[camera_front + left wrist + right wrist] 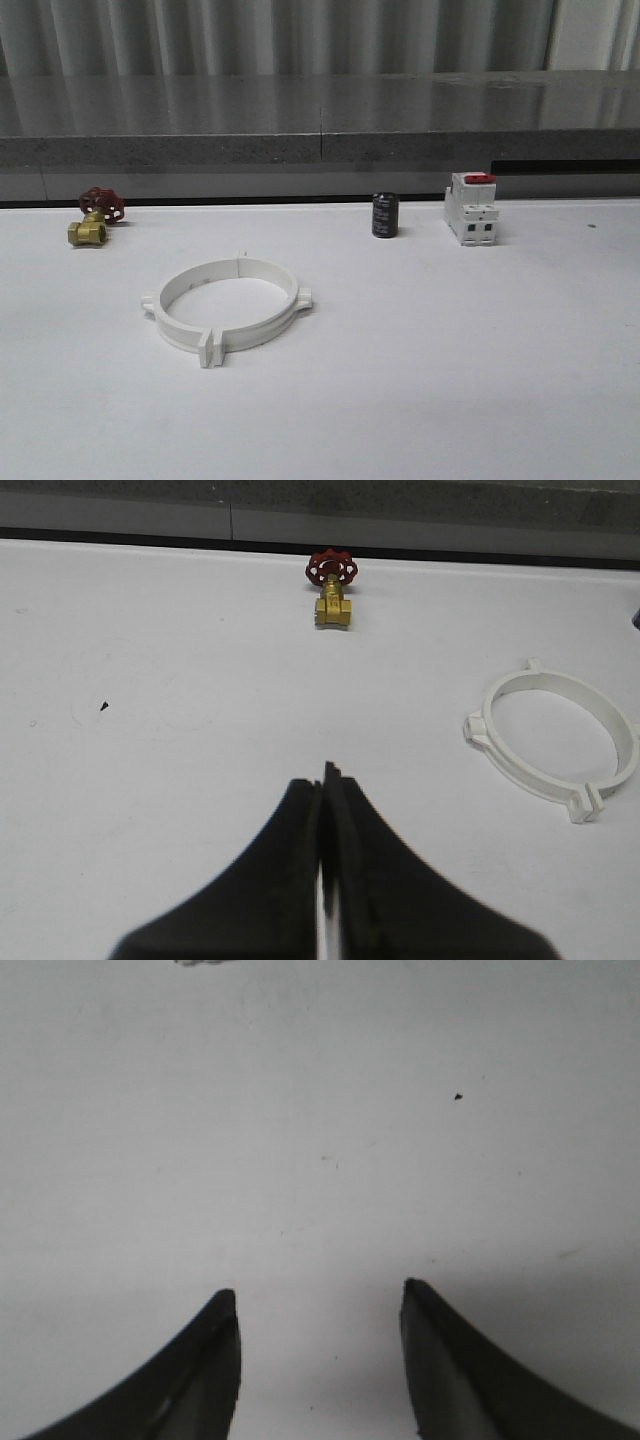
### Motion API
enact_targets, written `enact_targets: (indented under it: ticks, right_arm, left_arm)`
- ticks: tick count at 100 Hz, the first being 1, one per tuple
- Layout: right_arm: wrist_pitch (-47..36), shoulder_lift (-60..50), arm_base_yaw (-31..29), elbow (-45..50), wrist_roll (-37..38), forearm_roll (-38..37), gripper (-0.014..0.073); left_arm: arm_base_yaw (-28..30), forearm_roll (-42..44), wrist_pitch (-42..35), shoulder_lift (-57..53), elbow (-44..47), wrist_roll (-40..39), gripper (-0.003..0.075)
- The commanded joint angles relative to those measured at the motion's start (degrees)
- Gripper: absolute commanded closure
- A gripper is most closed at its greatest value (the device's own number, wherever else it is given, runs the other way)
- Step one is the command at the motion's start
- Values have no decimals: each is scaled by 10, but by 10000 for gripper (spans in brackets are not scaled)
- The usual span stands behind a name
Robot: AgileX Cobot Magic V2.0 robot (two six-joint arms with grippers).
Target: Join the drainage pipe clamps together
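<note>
White tabletop (480,380) runs back to a grey ledge (320,140). On it the two pipe clamps (228,305) lie flat, joined end to end as one wide ring, left of centre, with bare surface on every side. Well behind stand a brass valve with a red handwheel (94,218) at the left, a small black cylinder (385,215) and a white breaker with a red top (472,208). Over bare table, the left gripper (322,790) has its fingers pressed together, holding nothing. The right gripper (320,1305) is partly open and empty.
</note>
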Motion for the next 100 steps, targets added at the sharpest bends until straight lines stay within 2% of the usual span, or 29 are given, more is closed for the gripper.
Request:
enact_targets:
  ticks: [1, 10, 22, 36, 39, 48, 100]
  right_arm:
    - [-13, -45, -4, 13, -7, -3, 210]
    - [-12, -78, -4, 34, -7, -6, 223]
    - [-11, -97, -4, 42, -7, -8, 314]
    - [-12, -97, -4, 42, -7, -8, 501]
    - [-14, -97, -4, 42, -7, -8, 565]
    - [-23, -97, -4, 42, -6, -8, 669]
    - [-24, -97, -4, 42, -6, -8, 661]
  left_arm:
    - [0, -2, -42, 4, -14, 0, 741]
    - [0, -2, -42, 4, -14, 0, 741]
    - [0, -2, -42, 4, -14, 0, 741]
    - [0, -2, -42, 4, -14, 0, 741]
    - [0, -2, -42, 4, -14, 0, 741]
    - [0, -2, -42, 4, -14, 0, 741]
    - [0, -2, -42, 4, -14, 0, 741]
